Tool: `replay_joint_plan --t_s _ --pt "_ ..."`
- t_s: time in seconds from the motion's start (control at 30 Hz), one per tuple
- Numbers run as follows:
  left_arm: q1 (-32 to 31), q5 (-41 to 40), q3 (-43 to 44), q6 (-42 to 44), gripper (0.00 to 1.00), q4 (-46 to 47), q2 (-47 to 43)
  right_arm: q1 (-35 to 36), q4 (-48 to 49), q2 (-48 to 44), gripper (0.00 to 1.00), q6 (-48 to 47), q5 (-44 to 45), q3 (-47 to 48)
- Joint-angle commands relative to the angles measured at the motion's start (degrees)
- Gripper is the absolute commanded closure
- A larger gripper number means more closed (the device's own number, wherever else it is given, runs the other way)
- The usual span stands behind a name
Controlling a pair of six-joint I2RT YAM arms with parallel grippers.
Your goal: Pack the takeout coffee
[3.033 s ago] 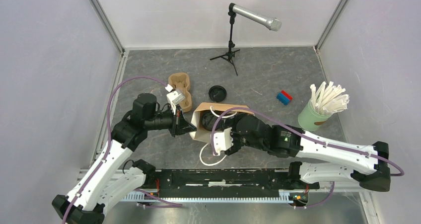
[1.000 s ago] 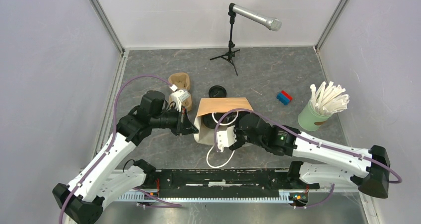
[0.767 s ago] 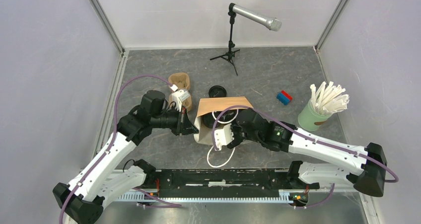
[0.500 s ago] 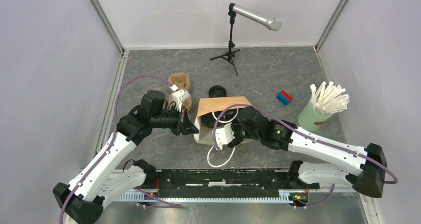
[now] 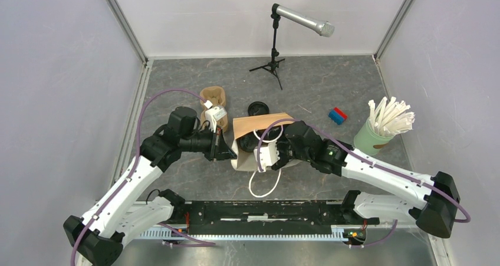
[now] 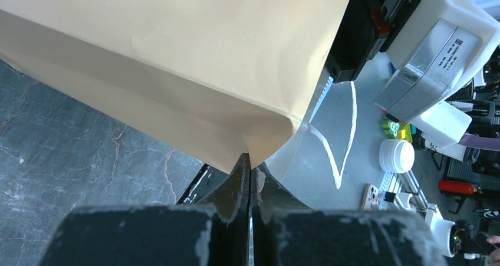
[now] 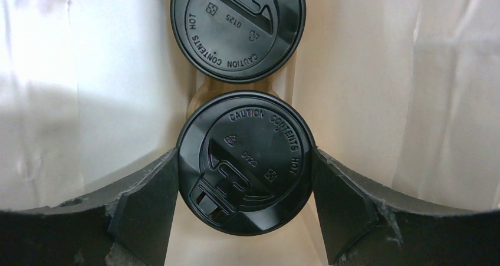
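Note:
A brown paper bag (image 5: 262, 123) stands open in the middle of the table. My left gripper (image 5: 230, 153) is shut on its left edge, and the left wrist view shows the pinched fold (image 6: 249, 157) of the bag (image 6: 177, 59). My right gripper (image 7: 244, 166) reaches inside the bag. Both its fingers (image 7: 150, 201) press the sides of a takeout coffee's black lid (image 7: 253, 136). A second takeout coffee (image 7: 237, 27) stands just beyond it in the bag. A loose black lid lies on the table behind the bag.
The brown cup carrier (image 5: 211, 97) lies left of the bag, behind my left wrist. A pale green cup of white straws (image 5: 377, 133) stands at the right and a red-and-blue block (image 5: 337, 115) near it. A microphone stand (image 5: 274, 56) is at the back. The bag's white handle (image 5: 263, 183) hangs toward me.
My right arm has pushed further into the bag, away from me, with the cup between its fingers. The left gripper lifted the bag's edge earlier and now holds still.

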Motion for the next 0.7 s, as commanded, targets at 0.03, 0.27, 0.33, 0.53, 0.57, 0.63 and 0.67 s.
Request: replay_joint_plan --t_s 0.03,0.27,0.33,0.53,0.57,0.63,0.67 --pt "0.0 2.4 0.6 0.8 0.98 2.2 0.4 -0.2 3.2 0.3 0.41 -1.7 -3.9 1.0" --pt "0.0 2.6 0.4 1.0 0.98 2.4 0.7 -0.2 4.8 0.5 0.41 -2.5 -5.1 0.7" --pt "0.0 2.6 0.4 1.0 0.98 2.4 0.6 -0.3 6.3 1.0 0.40 -3.0 -4.9 0.1" --pt "0.0 2.9 0.1 1.1 0.98 2.1 0.4 -1.6 9.4 1.9 0.41 -3.1 -5.1 -2.3" --pt "0.0 2.9 0.1 1.2 0.98 2.1 0.3 -1.7 9.2 2.2 0.41 -3.2 -5.2 -2.3" --pt "0.0 2.9 0.1 1.4 0.98 1.8 0.2 -2.2 9.5 2.2 0.41 -3.4 -5.4 -2.7" --pt "0.0 2.8 0.1 1.4 0.98 1.8 0.1 -2.4 9.6 2.1 0.41 -3.4 -5.6 -2.9"
